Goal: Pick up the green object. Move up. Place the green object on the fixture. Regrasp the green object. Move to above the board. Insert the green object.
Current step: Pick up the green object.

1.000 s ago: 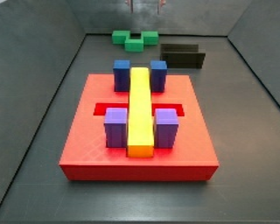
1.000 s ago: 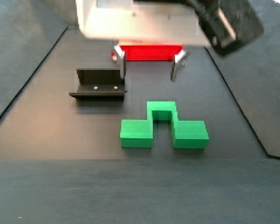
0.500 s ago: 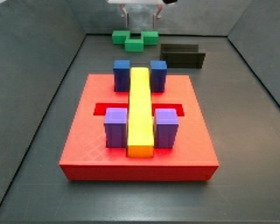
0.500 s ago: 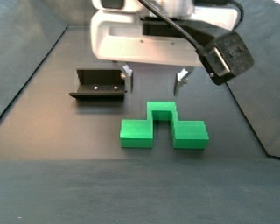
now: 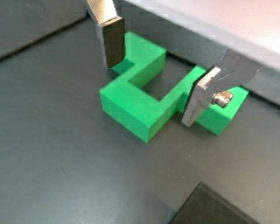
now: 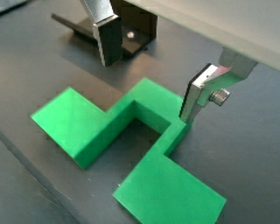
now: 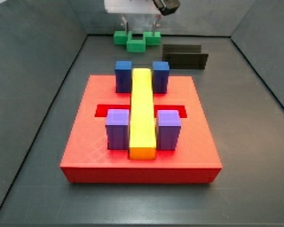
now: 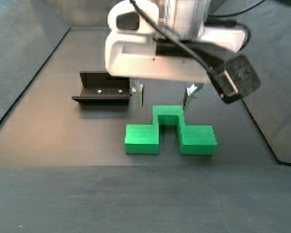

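Side views, count: one bright green stepped plastic block (image 8: 169, 132) on the floor; one dark L-shaped fixture (image 8: 102, 89) beside it; one red square board (image 7: 141, 133) bearing one yellow bar (image 7: 142, 111), two blue blocks (image 7: 124, 74), two purple blocks (image 7: 117, 129).
Side view, gripper (image 8: 160, 94): jaws wide apart, above the block's middle, holding nothing.
Wrist views: fingers (image 5: 111, 39) flank the block (image 6: 130, 131); contact cannot be judged.

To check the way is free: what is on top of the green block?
Nothing lies on the green block. The open end effector hangs over its middle, fingers apart on either side. Whether they touch it cannot be told.
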